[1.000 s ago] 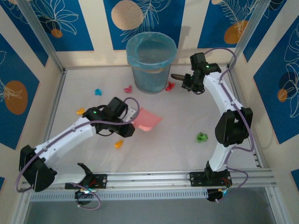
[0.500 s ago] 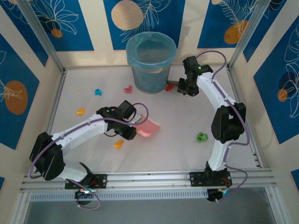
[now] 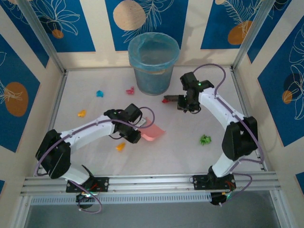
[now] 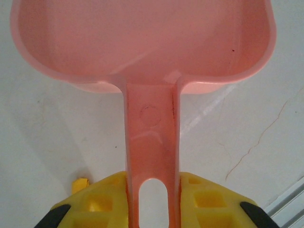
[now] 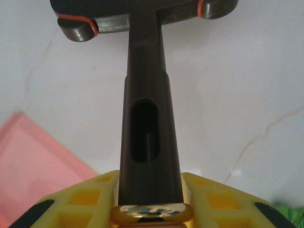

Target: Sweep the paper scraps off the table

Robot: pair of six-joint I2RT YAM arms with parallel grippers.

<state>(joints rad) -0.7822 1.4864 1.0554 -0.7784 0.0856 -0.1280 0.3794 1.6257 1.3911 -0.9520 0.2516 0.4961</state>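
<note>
My left gripper (image 3: 137, 127) (image 4: 152, 202) is shut on the handle of the pink dustpan (image 3: 153, 132) (image 4: 142, 42), whose pan rests on the white table (image 3: 180, 152) near the middle. To its upper right, my right gripper (image 3: 184, 101) (image 5: 149, 202) is shut on a dark brush (image 3: 170, 99) (image 5: 147, 123) that points left, its head just above the table. Paper scraps lie scattered: blue (image 3: 99, 93), red (image 3: 130, 90), yellow-orange (image 3: 81, 113), orange (image 3: 120, 146) by the left arm, and green (image 3: 205, 139) (image 5: 290, 210).
A blue-lined bin (image 3: 153, 64) stands at the back centre against the wall. Aluminium rails (image 3: 156, 183) edge the table, and patterned walls close in on three sides. The dustpan's corner (image 5: 28, 166) shows pink in the right wrist view.
The right arm swung the brush away from the bin, leftward and nearer toward the dustpan. The left arm lowered the dustpan.
</note>
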